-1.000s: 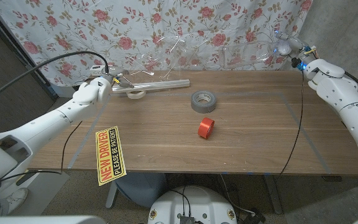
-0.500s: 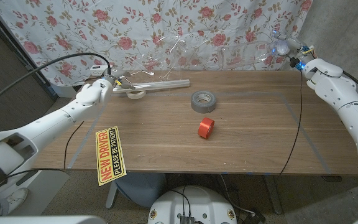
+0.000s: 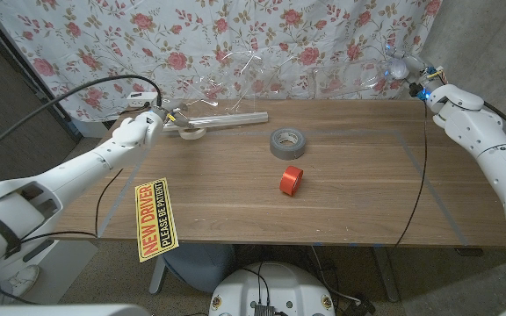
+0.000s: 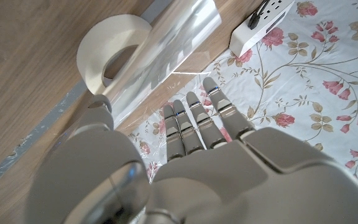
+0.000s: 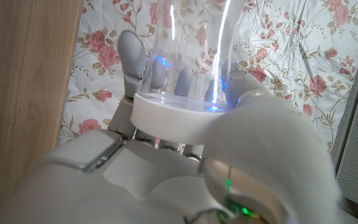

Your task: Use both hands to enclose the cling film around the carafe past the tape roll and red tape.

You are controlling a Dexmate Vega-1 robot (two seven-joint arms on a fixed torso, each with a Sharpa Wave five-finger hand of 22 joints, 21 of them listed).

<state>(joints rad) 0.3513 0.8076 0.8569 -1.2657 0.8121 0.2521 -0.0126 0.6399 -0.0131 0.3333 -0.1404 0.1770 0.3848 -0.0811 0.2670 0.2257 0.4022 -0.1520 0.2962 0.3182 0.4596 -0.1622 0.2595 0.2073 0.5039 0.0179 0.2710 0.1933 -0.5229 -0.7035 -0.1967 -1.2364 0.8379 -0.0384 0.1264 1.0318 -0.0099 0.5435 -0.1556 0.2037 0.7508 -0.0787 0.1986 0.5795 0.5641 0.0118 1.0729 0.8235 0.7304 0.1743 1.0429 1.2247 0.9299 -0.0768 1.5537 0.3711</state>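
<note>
The cling film (image 3: 225, 118) lies as a long shiny roll near the table's far edge, also seen in the left wrist view (image 4: 166, 56). Just behind it is a crumpled sheet of clear plastic (image 3: 242, 70) against the floral cloth. My left hand (image 3: 137, 128) is at the film's left end, fingers (image 4: 197, 121) straight and together, thumb beside the film; nothing is in its grasp. The grey tape roll (image 3: 287, 141) and red tape (image 3: 291, 180) sit mid-table. My right hand (image 3: 446, 96) is at the far right corner, gripping a clear glass vessel (image 5: 185, 74) with a white ring.
A white tape ring (image 3: 191, 132) lies against the film, close to my left hand (image 4: 107, 53). A yellow "NEW DRIVER" sign (image 3: 157, 219) hangs over the front left edge. A white power strip (image 4: 263, 25) lies past the far edge. Cables trail from both arms.
My left hand has crept a little to the right, closer to the film's left end. The right hand has barely moved.
</note>
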